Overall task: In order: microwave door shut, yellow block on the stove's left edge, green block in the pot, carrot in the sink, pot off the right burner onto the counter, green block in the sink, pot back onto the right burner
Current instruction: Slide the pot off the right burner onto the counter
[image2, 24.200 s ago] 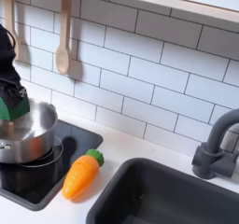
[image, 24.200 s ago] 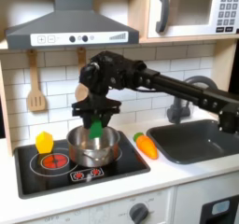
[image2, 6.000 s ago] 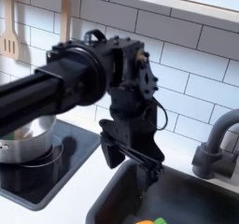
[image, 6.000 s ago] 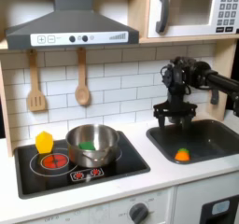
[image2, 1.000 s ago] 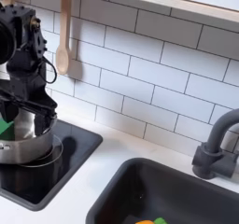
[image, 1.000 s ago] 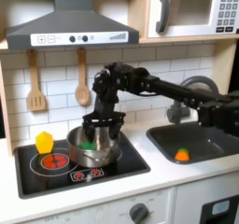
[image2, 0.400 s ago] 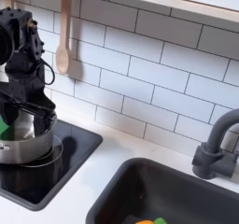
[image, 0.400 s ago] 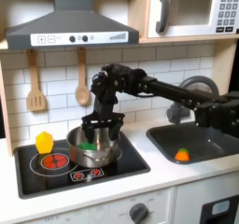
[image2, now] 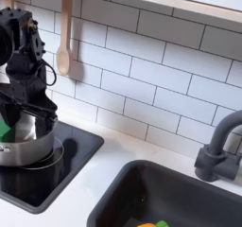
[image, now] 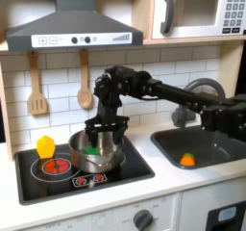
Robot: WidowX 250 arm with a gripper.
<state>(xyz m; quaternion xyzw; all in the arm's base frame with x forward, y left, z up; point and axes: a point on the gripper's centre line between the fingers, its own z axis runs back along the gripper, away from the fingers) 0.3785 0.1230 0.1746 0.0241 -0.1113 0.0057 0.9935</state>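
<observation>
Stove (image: 58, 182): on the bench (image: 183, 182), toward its left end in the first exterior view.
Pot (image: 94, 153): on the stove's right burner, under the tool (image: 104, 132).
Block in pot (image: 89, 150): inside, below the tool.
Other block (image: 45, 145): at the stove's left edge.
Sink (image: 216, 139): set into the bench's right end.
Carrot (image: 187, 160): in the sink, near its front left.
Microwave (image: 202, 11): above the sink, door shut.

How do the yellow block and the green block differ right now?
The yellow block sits out in the open at the stove's edge on the first exterior view's left; the green block lies inside the metal pot. The yellow one is fully visible; the green one is partly hidden by the pot rim and the gripper. Both are small toy blocks.
</observation>
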